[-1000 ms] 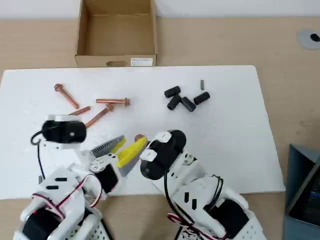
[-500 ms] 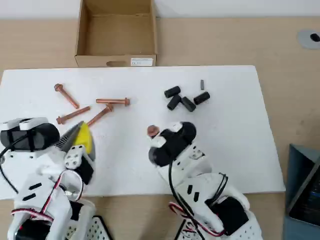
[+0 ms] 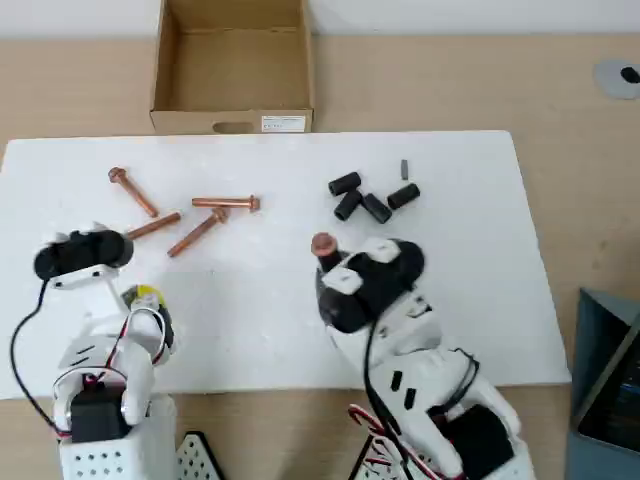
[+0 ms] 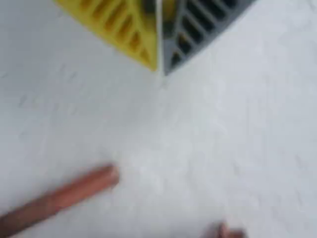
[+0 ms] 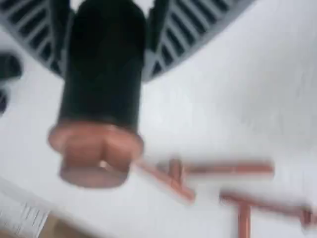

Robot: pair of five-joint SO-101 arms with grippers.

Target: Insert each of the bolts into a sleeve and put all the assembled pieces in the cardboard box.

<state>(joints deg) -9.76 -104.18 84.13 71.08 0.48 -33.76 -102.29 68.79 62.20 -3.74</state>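
Observation:
My right gripper (image 3: 330, 256) is shut on a black sleeve (image 5: 104, 74) with a copper bolt head (image 5: 96, 153) sticking out of its end; this assembled piece (image 3: 322, 245) hangs over the middle of the white mat. Several loose copper bolts (image 3: 226, 203) lie at the mat's back left. A cluster of black sleeves (image 3: 375, 200) lies at the back, to the right of the middle. The open cardboard box (image 3: 235, 120) stands behind the mat. My left gripper (image 4: 159, 64) is shut and empty, low over the mat's left front (image 3: 140, 297), close to a bolt shaft (image 4: 59, 198).
A small grey pin (image 3: 404, 169) lies beside the sleeves. The white mat (image 3: 480, 300) covers a wooden table. A grey bin (image 3: 605, 380) stands at the right edge. The box label (image 5: 20, 218) shows past the held piece.
My left gripper let go near the assembled piece, swung back to the left front and shut. My right gripper carried the sleeved bolt back and to the right.

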